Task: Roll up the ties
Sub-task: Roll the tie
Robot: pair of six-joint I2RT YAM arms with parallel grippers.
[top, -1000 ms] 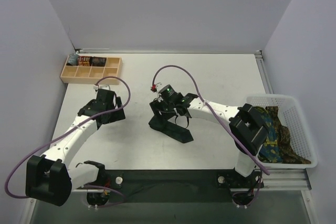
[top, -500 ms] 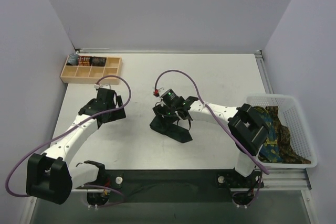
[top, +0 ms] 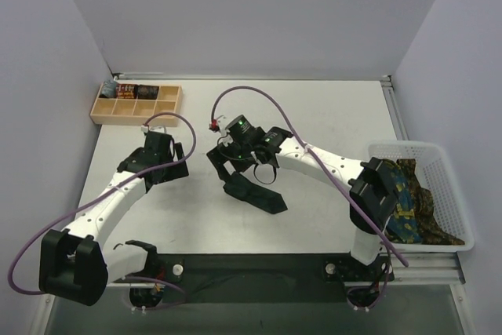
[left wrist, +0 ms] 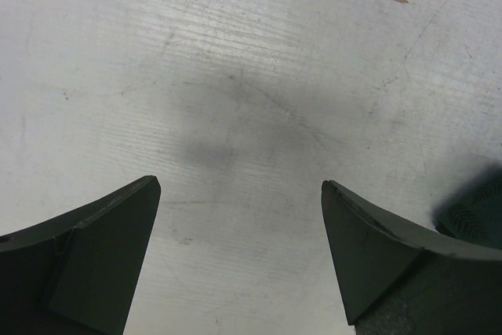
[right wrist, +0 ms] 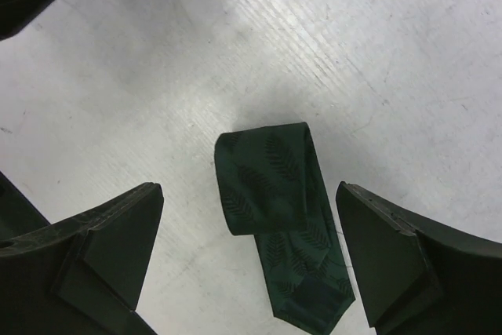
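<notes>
Top external view: the green tie [top: 257, 194] was laid out on the table [top: 329, 115] near the middle, running diagonally toward the near right, with the pointed tip at that end. The right gripper [top: 239, 172] was hung just over its left end, jaws spread wide, nothing pinched. That was backed up by the right wrist view: the tie [right wrist: 274, 217] was seen flat on the table between the two fingers [right wrist: 102, 256], touched by neither, its upper end folded over on itself into one loose flat turn.

The left gripper [top: 165, 164] was parked off to the left, well apart from the tie, also spread wide and empty. In the left wrist view only scuffed table was framed between its fingers [left wrist: 94, 256], plus a dark green patch [left wrist: 474, 205] at the right edge that couldn't be identified for sure.

More ties [top: 408, 205], blue-yellow and brown, were piled in the white basket [top: 408, 147] at the right edge. A wooden tray [top: 137, 107] was sat at the far left corner, with a few small rolls [top: 129, 89] tucked into its back compartments, too small to be told apart properly.
</notes>
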